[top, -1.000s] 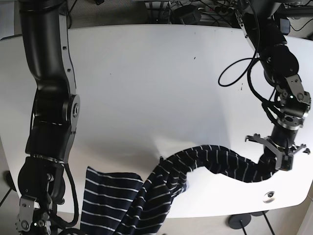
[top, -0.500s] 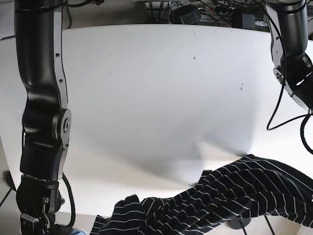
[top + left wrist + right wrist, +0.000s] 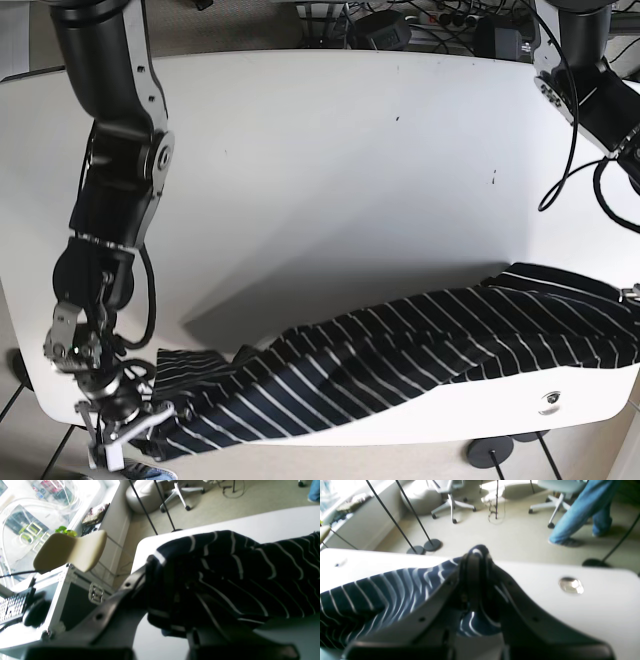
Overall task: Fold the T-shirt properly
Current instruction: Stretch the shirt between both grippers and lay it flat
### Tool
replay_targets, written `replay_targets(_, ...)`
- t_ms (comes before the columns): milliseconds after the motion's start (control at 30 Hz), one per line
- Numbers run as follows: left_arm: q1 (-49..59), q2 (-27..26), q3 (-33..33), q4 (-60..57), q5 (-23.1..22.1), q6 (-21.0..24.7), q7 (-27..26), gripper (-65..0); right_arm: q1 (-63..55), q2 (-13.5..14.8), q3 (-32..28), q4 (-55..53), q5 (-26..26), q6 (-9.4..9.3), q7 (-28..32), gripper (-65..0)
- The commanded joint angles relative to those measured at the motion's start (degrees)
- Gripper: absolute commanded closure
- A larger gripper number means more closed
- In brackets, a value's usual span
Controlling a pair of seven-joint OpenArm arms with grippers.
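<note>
The dark navy T-shirt with thin white stripes [image 3: 400, 360] hangs stretched in a long band above the front of the white table [image 3: 350, 200]. My right gripper [image 3: 125, 432] is above the front-left table edge, shut on the shirt's left end; in the right wrist view the cloth [image 3: 382, 592] is pinched at this gripper [image 3: 476, 555]. My left gripper [image 3: 632, 295] barely shows at the frame's right edge. In the left wrist view this gripper [image 3: 170, 605] is shut on a bunched wad of the shirt [image 3: 237, 565].
Cables and power bricks [image 3: 400, 25] lie behind the table's back edge. A metal grommet [image 3: 549, 399] sits near the front-right corner. Off the table are a person's legs in jeans [image 3: 582, 512], stand bases [image 3: 432, 545] and a metal case [image 3: 62, 592].
The shirt has been drawn out from a drooping heap into a long band above the front edge. The right gripper now holds its left end; the left gripper moved right to the frame's edge.
</note>
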Motion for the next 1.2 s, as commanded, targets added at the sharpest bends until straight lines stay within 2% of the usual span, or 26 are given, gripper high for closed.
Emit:
replay_targets(33, 1.13, -0.38, -1.33, 2.73, -0.44, -0.42, -1.85, -1.5, -2.13, 1.01, 1.48, 6.71, 0.57, -0.32, 1.46, -1.9)
replay_targets(200, 10.01, 1.47, -6.78, 3.96, -0.44, -1.52, -1.85, -1.5, -17.6, -1.81, 6.05, 20.51, 0.57, -0.23, -3.37, -1.9)
replay_targets(333, 16.61, 3.31, -10.39, 5.28, -0.35, -1.52, -1.85, -1.4, -29.38, -2.95, 6.31, 29.56, 0.57, -0.23, -4.6, -1.9)
replay_targets(400, 21.18, 3.4, -11.26, 5.63, -0.44, -1.52, -1.85, -1.3, -36.06, -5.76, 6.66, 34.93, 0.57, -0.23, -4.6, -1.9)
replay_targets(467, 24.52, 3.49, -11.88, 5.55, -0.44, -1.52, -1.85, -1.3, -40.81, -7.26, 6.93, 37.56, 0.57, -0.23, -4.6, -1.9)
replay_targets(600, 28.91, 4.98, -16.8, 5.37, -0.09, -1.52, -1.85, -1.3, -49.25, -8.84, 7.98, 40.03, 0.57, -0.23, -4.51, -1.9)
replay_targets(700, 34.28, 4.9, -17.86, 5.37, -0.09, -1.52, -1.94, -1.3, -55.05, -11.21, 10.8, 40.03, 0.57, 0.21, -4.51, -1.9)
replay_targets(1033, 40.52, 5.07, -21.11, 5.99, -0.17, -1.52, -1.94, -1.1, -65.07, -11.92, 11.76, 39.85, 0.57, 0.38, -4.16, -2.2)
replay_targets(1067, 40.61, 5.25, -21.81, 6.42, -0.09, -1.52, -1.94, -1.1, -65.69, -11.83, 11.76, 40.03, 0.57, 0.38, -4.16, -4.3)
replay_targets(1100, 41.05, 5.34, -22.6, 6.6, -0.09, -1.52, -1.94, -1.1, -66.13, -11.83, 11.68, 40.2, 0.57, 0.65, -4.16, -9.2)
replay_targets(1200, 41.57, 5.42, -23.66, 8.62, -0.09, -1.52, -1.94, -1.1, -66.39, -11.83, 11.68, 41.7, 0.57, 4.34, -4.16, -31.2)
